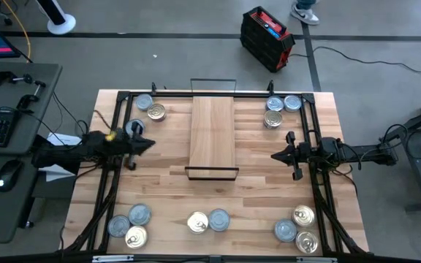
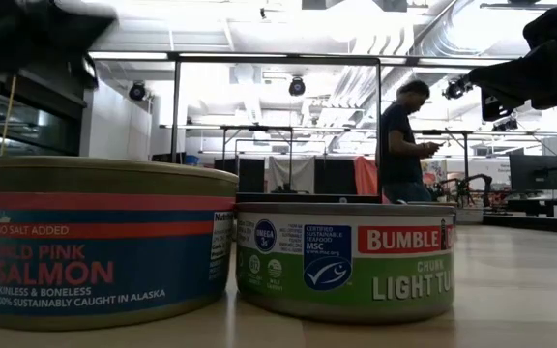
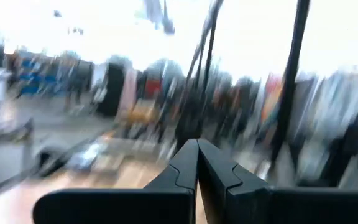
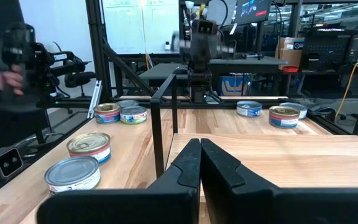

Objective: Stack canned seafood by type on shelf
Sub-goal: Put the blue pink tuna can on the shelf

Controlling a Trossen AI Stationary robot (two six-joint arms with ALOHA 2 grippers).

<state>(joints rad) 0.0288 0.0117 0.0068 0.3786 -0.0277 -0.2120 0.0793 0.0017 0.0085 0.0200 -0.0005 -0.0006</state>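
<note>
Tin colours on a pale wood bench

The salmon tin [image 2: 104,242] wears a navy label with a red band and coral lettering; the tuna tin [image 2: 346,259] is green with a red-and-white panel. Other tins [image 1: 137,225] show gold or blue-grey tops. The shelf [image 1: 212,131] is light wood with black wire ends, and the bench [image 1: 254,212] is striped in pale planks.

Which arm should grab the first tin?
Left, marginally. The left hand, shut and empty, hovers right beside a blue-grey tin. The right hand, also shut, sits farther from its nearest tins. The shelf is bare.
</note>
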